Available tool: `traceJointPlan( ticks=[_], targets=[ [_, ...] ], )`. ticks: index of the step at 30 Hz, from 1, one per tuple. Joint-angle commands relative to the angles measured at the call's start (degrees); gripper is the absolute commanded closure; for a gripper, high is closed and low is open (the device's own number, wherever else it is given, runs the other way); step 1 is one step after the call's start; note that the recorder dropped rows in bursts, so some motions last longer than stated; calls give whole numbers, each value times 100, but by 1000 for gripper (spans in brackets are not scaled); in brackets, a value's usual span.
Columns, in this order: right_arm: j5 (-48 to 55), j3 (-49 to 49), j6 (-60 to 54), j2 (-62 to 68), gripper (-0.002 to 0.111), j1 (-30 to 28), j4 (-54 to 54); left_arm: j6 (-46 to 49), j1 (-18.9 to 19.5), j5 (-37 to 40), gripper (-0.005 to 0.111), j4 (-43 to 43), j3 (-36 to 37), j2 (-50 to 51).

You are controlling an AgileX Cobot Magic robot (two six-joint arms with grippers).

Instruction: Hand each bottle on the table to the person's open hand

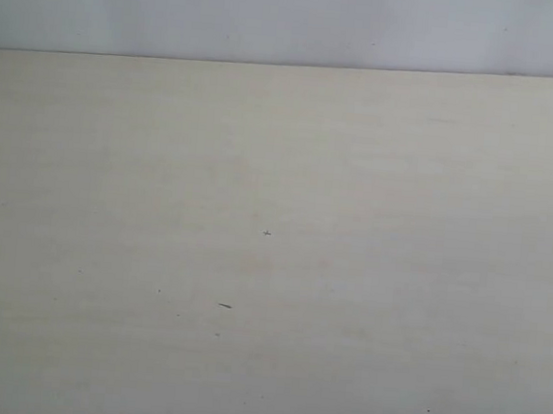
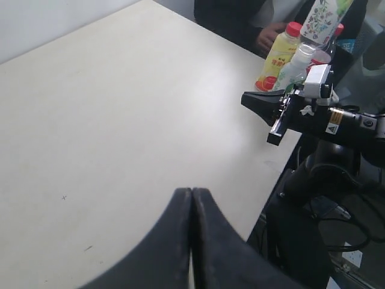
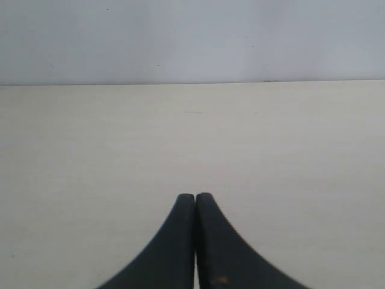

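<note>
Bottles (image 2: 280, 57) are with the person at the desk (image 2: 120, 120) edge — left fingers (image 2: 171, 241) and right fingers (image 3: 177, 241) both clenched empty, so next: stay shut, go to rest.

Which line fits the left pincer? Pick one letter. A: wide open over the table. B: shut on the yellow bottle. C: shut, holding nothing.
C: the left pincer has its fingers pressed together with nothing between them, above the table, while the yellow bottle is well away with the person at the table's side.
</note>
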Motion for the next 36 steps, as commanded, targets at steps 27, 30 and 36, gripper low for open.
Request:
traceJointPlan(
  ticks=[27, 30, 36],
  targets=[
    [-32, 25, -8, -34, 108, 21, 27, 801, 5733, -1749, 107, 56, 181, -3014],
    [-32, 25, -8, -34, 108, 21, 27, 801, 5829, -2212, 107, 14, 657, -3169],
    [-32, 25, -8, -34, 108, 21, 27, 805, 5841, -2809, 107, -12, 2039, -3358]
  ],
)
